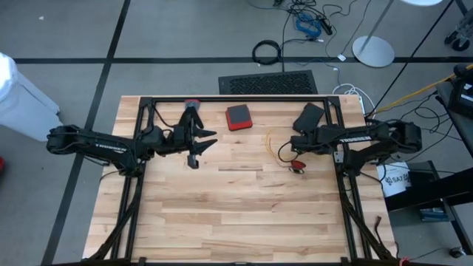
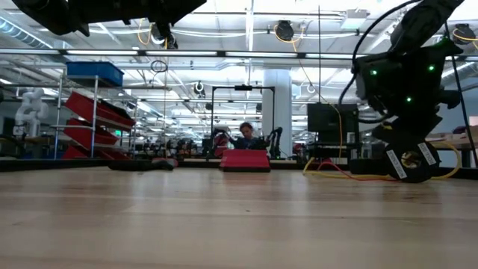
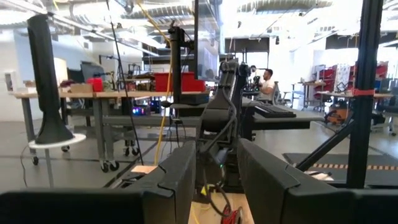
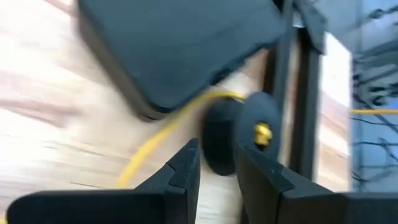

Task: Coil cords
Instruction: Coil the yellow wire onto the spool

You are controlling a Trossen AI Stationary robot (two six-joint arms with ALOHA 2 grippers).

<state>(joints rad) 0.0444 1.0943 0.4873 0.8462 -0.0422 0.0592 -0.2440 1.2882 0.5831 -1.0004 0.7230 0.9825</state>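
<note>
A thin yellow cord (image 1: 269, 139) lies loose on the wooden table, just left of my right gripper (image 1: 293, 144). A short black cord (image 1: 284, 154) curls beside it, with a small red-tipped piece (image 1: 297, 165) nearer the front. In the right wrist view the yellow cord (image 4: 155, 140) runs from a round black piece beside a black flat pad (image 4: 180, 50), past my right gripper (image 4: 217, 165). That gripper tilts down over it, open, with nothing between the fingers. My left gripper (image 1: 202, 148) hangs above the table's left half, open and empty, pointing across at the right arm.
A red box (image 1: 238, 117) sits at the table's far middle, and the black flat pad (image 1: 309, 116) lies at the far right. A black frame (image 1: 236, 98) runs along the far edge and down both sides. The near half of the table (image 1: 236, 222) is bare wood.
</note>
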